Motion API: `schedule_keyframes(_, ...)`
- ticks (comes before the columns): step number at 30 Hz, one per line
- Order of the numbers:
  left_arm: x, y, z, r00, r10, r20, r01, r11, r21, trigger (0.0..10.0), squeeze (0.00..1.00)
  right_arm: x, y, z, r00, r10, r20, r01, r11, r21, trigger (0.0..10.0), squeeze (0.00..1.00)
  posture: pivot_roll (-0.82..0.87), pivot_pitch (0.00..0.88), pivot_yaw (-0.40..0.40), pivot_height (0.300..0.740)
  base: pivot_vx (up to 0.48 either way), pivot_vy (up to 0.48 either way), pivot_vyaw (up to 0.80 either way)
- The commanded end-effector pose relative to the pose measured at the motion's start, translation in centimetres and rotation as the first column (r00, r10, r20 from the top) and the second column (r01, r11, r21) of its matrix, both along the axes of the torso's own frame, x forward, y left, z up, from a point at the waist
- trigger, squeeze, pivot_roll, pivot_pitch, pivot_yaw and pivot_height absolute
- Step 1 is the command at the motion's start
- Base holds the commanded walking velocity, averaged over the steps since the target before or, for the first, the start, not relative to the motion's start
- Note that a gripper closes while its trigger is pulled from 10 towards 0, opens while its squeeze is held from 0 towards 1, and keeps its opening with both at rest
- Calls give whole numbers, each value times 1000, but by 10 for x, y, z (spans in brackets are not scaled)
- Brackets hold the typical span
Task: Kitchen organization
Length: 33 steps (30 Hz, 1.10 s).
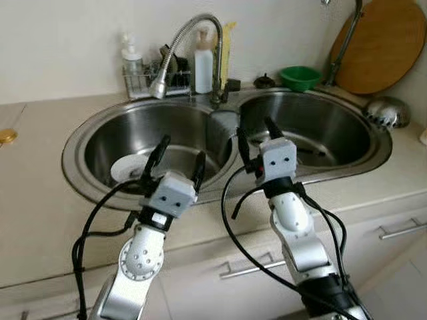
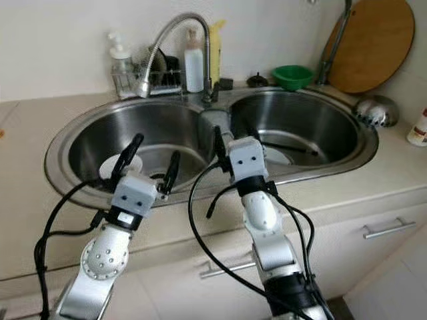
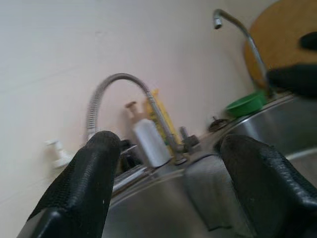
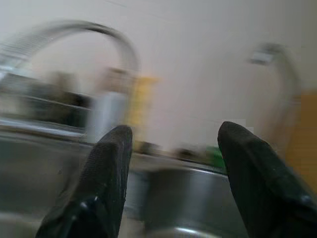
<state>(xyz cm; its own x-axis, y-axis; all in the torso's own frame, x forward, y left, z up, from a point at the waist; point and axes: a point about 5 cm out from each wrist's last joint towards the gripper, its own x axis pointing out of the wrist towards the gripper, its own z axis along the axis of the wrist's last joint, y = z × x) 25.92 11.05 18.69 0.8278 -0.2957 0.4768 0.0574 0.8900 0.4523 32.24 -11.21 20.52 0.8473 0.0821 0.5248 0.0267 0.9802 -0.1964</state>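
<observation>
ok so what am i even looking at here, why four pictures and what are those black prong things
It is a humanoid robot standing at a kitchen counter. The top two pictures come from the two eyes of a camera on its head, looking down, so they show the same scene. The other two come from cameras on its wrists, each looking out between that arm's two black fingers.

The prongs are those fingers. The left gripper hangs over the left basin, the right gripper over the divider toward the right basin. Both are open and hold nothing.

In front is a steel double sink with a bendy faucet. A white plate lies in the left basin. Behind the sink stand a white bottle, a green bowl and a round wooden board leaning on the wall.
</observation>
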Motion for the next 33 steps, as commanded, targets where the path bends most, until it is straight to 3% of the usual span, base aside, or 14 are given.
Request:
schedule_keyframes(1,-3,-2,0,1000,-28,-1,28,1000,-11,10000,0,1,-28,5,981,-193,11,192,979,68,10000,0,-6,0,8,740,0,0,-800)
schedule_keyframes(3,-3,-4,0,999,-37,-4,37,999,-9,10000,0,2,-42,0,956,-291,-19,292,954,67,10000,0,-7,0,9,740,0,0,-800)
schedule_keyframes(10,-4,-6,-1,999,-49,-5,49,999,-5,10000,0,5,-62,-14,914,-388,-120,399,912,91,10000,0,-11,0,9,740,0,0,-800)
schedule_keyframes(20,-3,-6,-3,998,-54,-18,54,999,5,10000,0,4,-58,-29,911,-367,-188,384,921,67,10000,0,-14,0,8,740,0,0,-800)
schedule_keyframes(25,-3,-9,-10,997,-56,-48,57,998,23,10000,0,1,-54,-40,909,-354,-221,371,928,40,10000,0,-18,0,6,740,0,-480,-800)
schedule_keyframes(33,-3,-5,-17,996,-48,-80,48,999,6,10000,0,-3,-62,-54,891,-359,-276,378,926,16,10000,0,-17,0,3,740,0,-120,-800)
